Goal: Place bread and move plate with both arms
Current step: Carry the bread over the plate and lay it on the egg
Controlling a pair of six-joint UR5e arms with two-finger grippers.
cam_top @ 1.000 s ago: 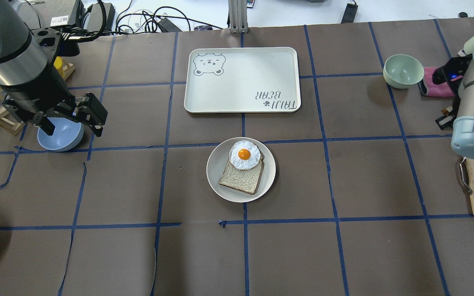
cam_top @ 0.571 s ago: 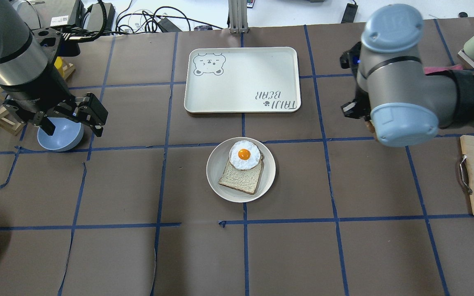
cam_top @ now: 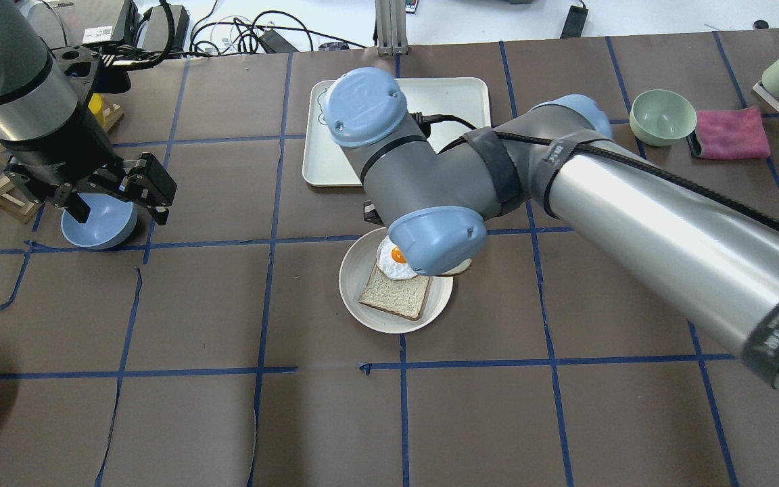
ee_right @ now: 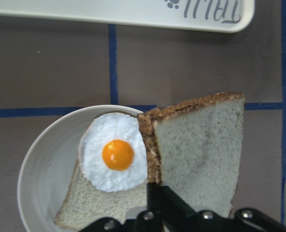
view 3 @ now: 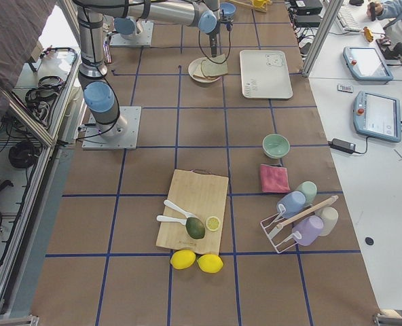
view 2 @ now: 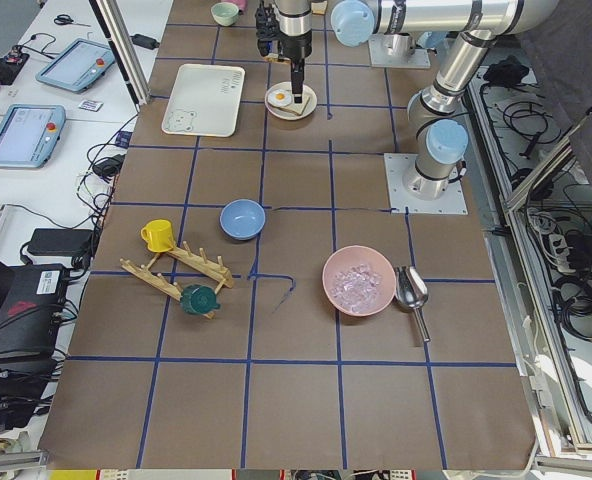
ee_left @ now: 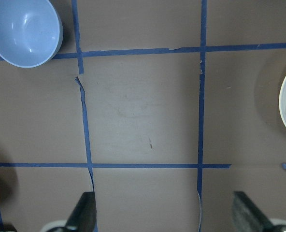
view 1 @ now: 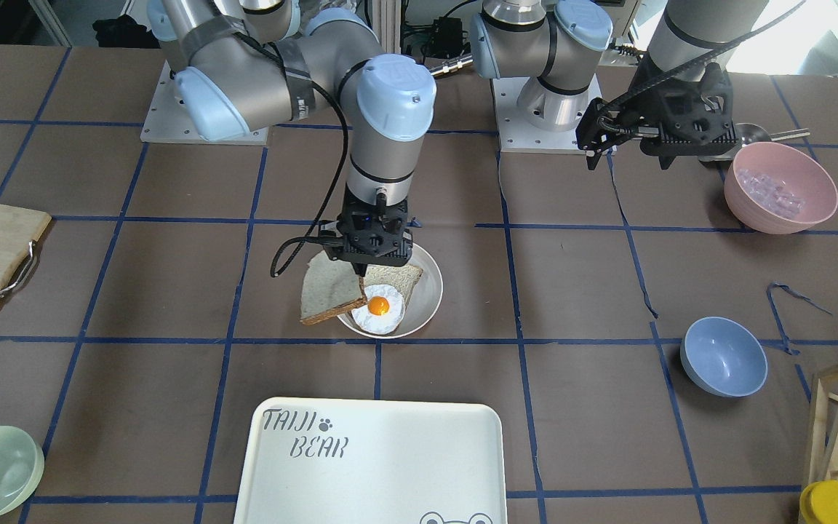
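Silver-grey with pale blue joint caps, the right arm (cam_top: 633, 203) stretches in a long diagonal across the table. Its wrist is bent straight down over the plate (view 1: 430, 295). The black right gripper (view 1: 363, 268) hangs just over the plate's edge on the robot's right, pinching the bread (view 1: 328, 291) by one crusted edge. One finger shows in front of the slice; the other is hidden behind it.

The bread is a large, flat slice with pale greyish, finely pored crumb and a dark brown, grainy crust. It hangs at a slant, its broad face turned partly up, and it juts out past the plate's rim on the robot's right side. Its long axis runs from the gripper's end toward the tray (view 1: 375, 458), and a straight crusted edge faces the tray. Its lowest corner hangs clear of the table.

The plate is round, cream-white and smooth with a raised rim. On it lies a smaller slice (view 1: 401, 276) with a light tan crust. A glossy white fried egg (view 1: 378, 307) with an orange yolk sits on that slice, on the half nearer the tray.

Well apart from the plate, on the robot's left, the left arm (cam_top: 31, 115) stands upright. The left gripper (cam_top: 120, 213) points downward, its fingers spread wide and holding nothing. Its wrist view looks down on brown paper crossed by blue tape, with a smooth blue bowl (view 1: 723, 356) on the side away from the plate.
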